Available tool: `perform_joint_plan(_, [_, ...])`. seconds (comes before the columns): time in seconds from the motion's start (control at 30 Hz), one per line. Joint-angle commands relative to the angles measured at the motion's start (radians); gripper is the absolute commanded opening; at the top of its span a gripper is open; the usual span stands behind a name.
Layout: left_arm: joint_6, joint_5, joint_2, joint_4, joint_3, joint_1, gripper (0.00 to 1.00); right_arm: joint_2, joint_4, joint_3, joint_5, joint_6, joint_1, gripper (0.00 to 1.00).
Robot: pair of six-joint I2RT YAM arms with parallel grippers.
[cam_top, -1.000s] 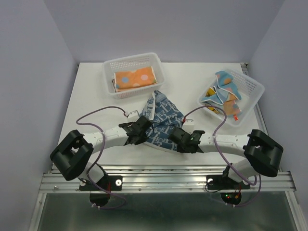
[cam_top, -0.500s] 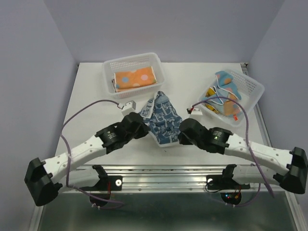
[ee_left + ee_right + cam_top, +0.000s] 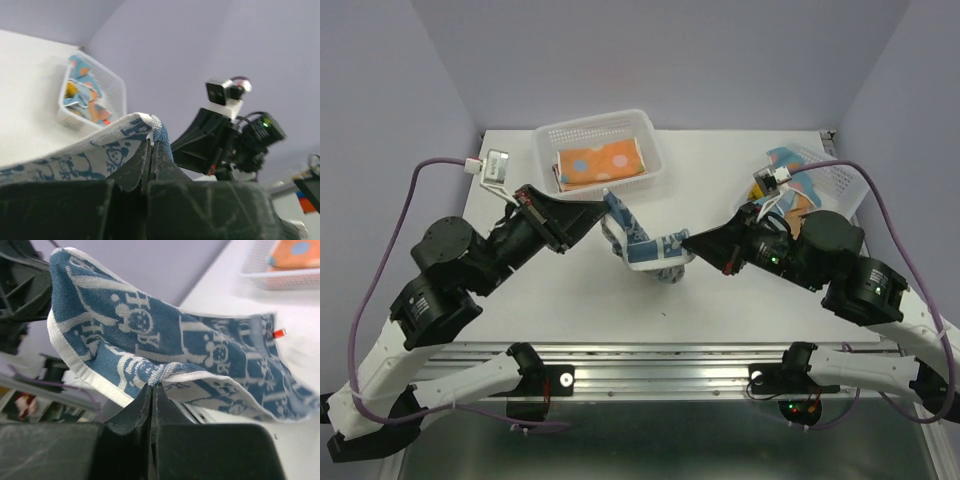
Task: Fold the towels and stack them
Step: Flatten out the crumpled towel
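The navy towel (image 3: 642, 242) with pale blue pattern hangs in the air between my two grippers above the table's middle. My left gripper (image 3: 603, 204) is shut on its left corner; the pinched hem shows in the left wrist view (image 3: 152, 131). My right gripper (image 3: 686, 243) is shut on its right corner, where the towel (image 3: 165, 347) drapes over the fingertips. A folded orange dotted towel (image 3: 600, 163) lies in the back-left white basket (image 3: 650, 135). Light blue spotted towels (image 3: 790, 180) are piled in the right basket (image 3: 850, 180).
The white table (image 3: 580, 290) lies under the hanging towel. Purple cables loop from both arms. The right arm (image 3: 225, 145) shows across from the left wrist camera. Grey walls close in the back and both sides.
Both arms have risen from the table and lifted the navy towel, which lay crumpled a second ago. It now hangs between the two grippers, higher and further back.
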Motion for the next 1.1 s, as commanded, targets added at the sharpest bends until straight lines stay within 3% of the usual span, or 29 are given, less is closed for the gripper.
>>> perform_joint_plan(0.0, [0.037,0.212,-0.032,0.06,0.091,-0.003,0.0,-0.011,0.105,0.111,-0.273,-0.016,0.009,0.01])
perform_joint_plan(0.2, [-0.021,0.29,-0.046,0.077,0.135,-0.003,0.0,-0.008,0.149,0.197,-0.431,0.028,0.009,0.01])
perform_joint_plan(0.4, [-0.027,0.272,-0.04,0.081,0.128,-0.003,0.0,-0.02,0.148,0.198,-0.376,0.022,0.009,0.01])
perform_joint_plan(0.5, [-0.017,0.217,-0.035,0.081,0.1,-0.005,0.0,-0.02,0.108,0.183,-0.231,-0.007,0.009,0.01])
perform_joint_plan(0.57, [-0.014,0.157,-0.038,0.08,0.06,-0.003,0.0,-0.011,0.062,0.165,-0.052,-0.021,0.009,0.01])
perform_joint_plan(0.7, [-0.023,-0.126,-0.023,0.058,-0.03,-0.003,0.0,0.022,0.036,0.108,0.232,-0.047,0.009,0.01])
perform_joint_plan(0.87, [-0.067,-0.369,0.083,0.028,-0.099,0.015,0.0,0.096,0.092,0.005,0.595,-0.087,0.002,0.01])
perform_joint_plan(0.97, [-0.055,-0.405,0.13,0.043,-0.113,0.063,0.0,0.159,0.135,-0.015,0.597,-0.116,-0.067,0.01])
perform_joint_plan(1.03, [-0.043,-0.341,0.182,0.066,-0.11,0.159,0.0,0.199,0.16,-0.026,0.502,-0.121,-0.153,0.01])
perform_joint_plan(1.07, [-0.029,-0.299,0.195,0.084,-0.113,0.196,0.0,0.217,0.183,-0.026,0.383,-0.118,-0.254,0.01])
